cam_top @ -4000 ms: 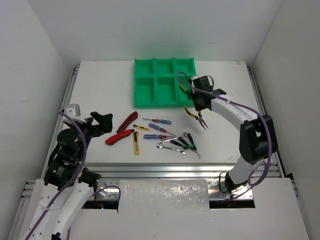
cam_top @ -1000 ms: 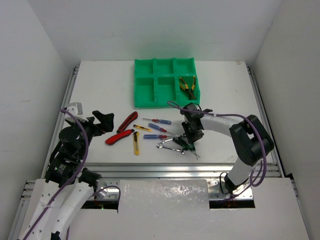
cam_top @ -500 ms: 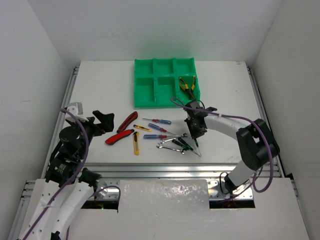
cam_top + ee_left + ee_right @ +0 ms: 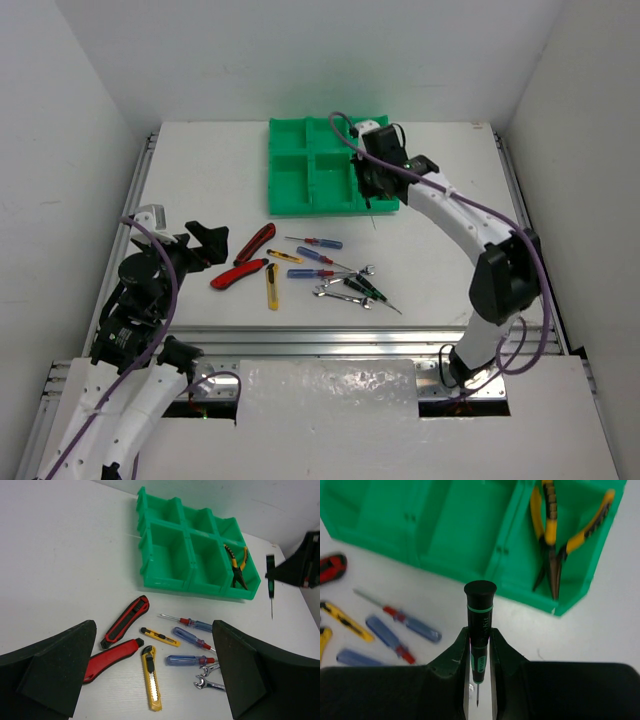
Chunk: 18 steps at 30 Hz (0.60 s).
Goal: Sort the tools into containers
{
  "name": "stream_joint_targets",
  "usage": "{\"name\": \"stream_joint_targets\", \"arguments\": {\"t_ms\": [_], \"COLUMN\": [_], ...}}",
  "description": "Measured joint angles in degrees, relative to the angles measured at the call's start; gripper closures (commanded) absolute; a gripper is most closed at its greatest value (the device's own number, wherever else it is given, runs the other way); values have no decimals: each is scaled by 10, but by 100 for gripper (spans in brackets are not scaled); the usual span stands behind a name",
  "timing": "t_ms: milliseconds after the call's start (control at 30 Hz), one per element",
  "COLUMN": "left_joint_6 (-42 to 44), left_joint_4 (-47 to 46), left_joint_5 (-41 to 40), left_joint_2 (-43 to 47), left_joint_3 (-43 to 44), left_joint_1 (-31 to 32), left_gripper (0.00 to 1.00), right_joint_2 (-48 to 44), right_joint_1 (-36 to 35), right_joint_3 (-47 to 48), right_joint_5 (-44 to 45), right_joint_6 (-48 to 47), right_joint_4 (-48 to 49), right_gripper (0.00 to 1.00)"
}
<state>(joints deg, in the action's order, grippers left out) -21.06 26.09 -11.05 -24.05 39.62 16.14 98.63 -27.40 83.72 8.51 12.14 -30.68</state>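
On the white table point(image 4: 200, 160), far centre: green tray point(image 4: 290, 188), six square compartments in two rows of three. Two pairs of yellow-handled pliers point(image 4: 235, 567) lie in the near right compartment, handles toward the far side, noses toward the near wall.

At the tray's near right corner: right gripper point(image 4: 479, 639), jaws clamped on a green-ringed screwdriver point(image 4: 480, 605).
- Handle dark, with a flat round cap and a green ring just below it.
- Held upright, cap up and thin blade down; the fingers pinch the handle under the ring.
- The blade hangs over bare table just outside the tray's near wall, beside the pliers' compartment and clear of the tray.

Mid-table, in front of the tray: loose tools, none in the tray.
- Two red-black utility knives point(image 4: 127, 621), leftmost, close to each other and slanted.
- Two yellow box cutters point(image 4: 151, 680), one short and one longer, just right of the knives.
- Three blue-handled screwdrivers point(image 4: 184, 660) with red collars, lying roughly parallel.
- Silver wrenches point(image 4: 340, 293), crossed in a small heap with small dark screwdrivers point(image 4: 372, 290); the count in the heap cannot be told.

Near left of the table: left gripper point(image 4: 208, 245), jaws spread wide and holding nothing. It sits near the utility knives, apart from them and pointed toward the tool group.
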Motion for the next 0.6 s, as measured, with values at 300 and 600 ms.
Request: {"name": "stream_joint_targets", "arguments": {"t_ms": [300,600], "left_joint_6": [0,0], "left_joint_4": [0,0], "left_joint_5": [2,8], "left_joint_2": [0,0], "left_joint_3": [0,0], "left_joint_1": [0,0], "left_gripper": [0,0], "right_joint_2": [228,366], "right_joint_1": [32,43], "right_joint_3": [286,380], "right_joint_5": [-18,-61], "right_joint_6": [-18,-21], "right_joint_4": [67,118], "right_gripper": [97,69]}}
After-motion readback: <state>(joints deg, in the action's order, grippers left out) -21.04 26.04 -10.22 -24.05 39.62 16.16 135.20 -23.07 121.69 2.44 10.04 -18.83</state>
